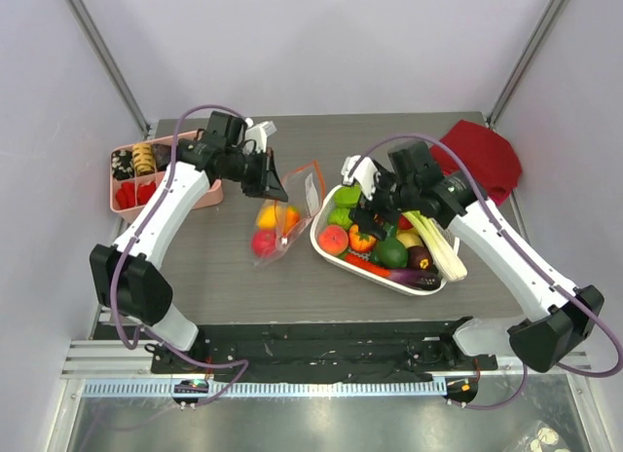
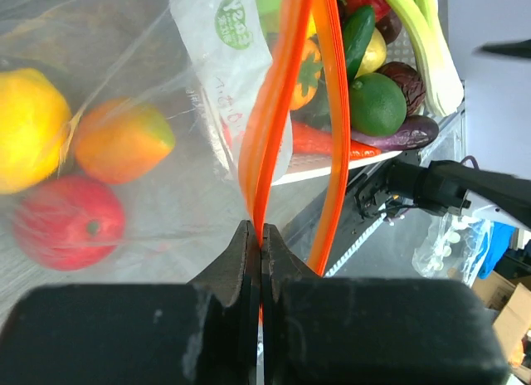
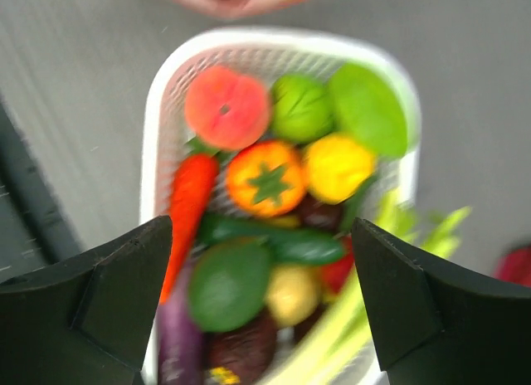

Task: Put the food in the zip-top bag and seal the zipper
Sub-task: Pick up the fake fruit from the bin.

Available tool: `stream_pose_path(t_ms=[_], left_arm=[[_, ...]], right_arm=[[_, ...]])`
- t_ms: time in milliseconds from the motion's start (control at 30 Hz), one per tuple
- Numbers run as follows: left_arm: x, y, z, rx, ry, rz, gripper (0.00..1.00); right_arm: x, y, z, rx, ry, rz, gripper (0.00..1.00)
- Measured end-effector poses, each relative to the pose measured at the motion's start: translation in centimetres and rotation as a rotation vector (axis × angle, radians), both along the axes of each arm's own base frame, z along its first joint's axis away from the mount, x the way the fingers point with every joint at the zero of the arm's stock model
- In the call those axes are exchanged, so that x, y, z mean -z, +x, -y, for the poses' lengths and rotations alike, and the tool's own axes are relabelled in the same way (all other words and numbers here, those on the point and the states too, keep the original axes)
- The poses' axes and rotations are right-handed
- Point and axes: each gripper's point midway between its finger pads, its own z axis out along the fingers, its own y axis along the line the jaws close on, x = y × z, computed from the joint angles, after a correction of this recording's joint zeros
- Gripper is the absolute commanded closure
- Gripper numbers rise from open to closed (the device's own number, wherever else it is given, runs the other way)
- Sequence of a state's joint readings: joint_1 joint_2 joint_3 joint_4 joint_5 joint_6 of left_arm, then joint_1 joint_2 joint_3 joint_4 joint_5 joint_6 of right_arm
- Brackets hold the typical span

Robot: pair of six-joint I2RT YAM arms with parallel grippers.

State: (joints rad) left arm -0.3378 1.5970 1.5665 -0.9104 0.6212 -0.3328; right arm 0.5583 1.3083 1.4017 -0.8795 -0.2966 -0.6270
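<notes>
The zip-top bag lies on the table between a pink tray and a white basket. It holds three pieces of food: yellow, orange and red. The left gripper is clamped on the zipper, holding the mouth edge raised. The right gripper hangs wide apart over the basket's fruit and vegetables.

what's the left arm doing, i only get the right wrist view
Observer: The left pincer is shut on the zipper, holding up the mouth of the zip-top bag.
Operator: anything in it yet
Observer: Three pieces: a yellow fruit, an orange one and a red one.
Operator: which side of me is it
Observer: On your left, beside the white basket, mouth end nearest it.
</notes>
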Motion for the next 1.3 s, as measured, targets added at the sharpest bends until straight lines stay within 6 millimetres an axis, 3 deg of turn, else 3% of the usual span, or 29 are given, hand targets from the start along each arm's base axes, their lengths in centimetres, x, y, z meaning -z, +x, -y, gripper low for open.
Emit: stream_pose_path(t_ms=[133,267,500,933,1067,1100,1167,1200,1300], left_arm=[[-0.8,0.1,0.0,0.000,-0.017,0.050,1.00],[-1.0,-0.1,-0.1,-0.001,-0.027,0.083,1.00],[-0.8,0.4,-0.4,-0.022,-0.007,0.101,1.00],[-0.3,0.9,-1.6,-0.076,0.080,0.086,1.00],[0.1,1.0,-1.7,-0.080,0.092,0.078,1.00],[0.1,1.0,-1.8,-0.080,0.094,0.075,1.00],[0.1,1.0,-1.7,-0.075,0.093,0.077,1.00],[0.1,0.9,-1.7,-0.067,0.091,0.080,1.00],[0.0,0.8,-1.6,-0.050,0.087,0.088,1.00]], right_arm=[[4.5,-2.0,2.9,0.130,-0.028,-0.185,0.08],[7.6,-3.7,5.4,0.241,-0.064,-0.319,0.07],[10.0,-5.2,6.3,0.288,-0.099,-0.396,0.09],[13.3,-5.5,7.1,0.322,-0.167,-0.449,0.11],[13.8,-5.0,7.1,0.323,-0.177,-0.446,0.31],[13.9,-4.9,7.1,0.323,-0.181,-0.446,0.42],[14.2,-4.8,7.1,0.323,-0.188,-0.449,0.52],[14.1,-4.8,7.1,0.324,-0.187,-0.449,0.63],[13.1,-4.3,6.7,0.315,-0.170,-0.434,0.68]])
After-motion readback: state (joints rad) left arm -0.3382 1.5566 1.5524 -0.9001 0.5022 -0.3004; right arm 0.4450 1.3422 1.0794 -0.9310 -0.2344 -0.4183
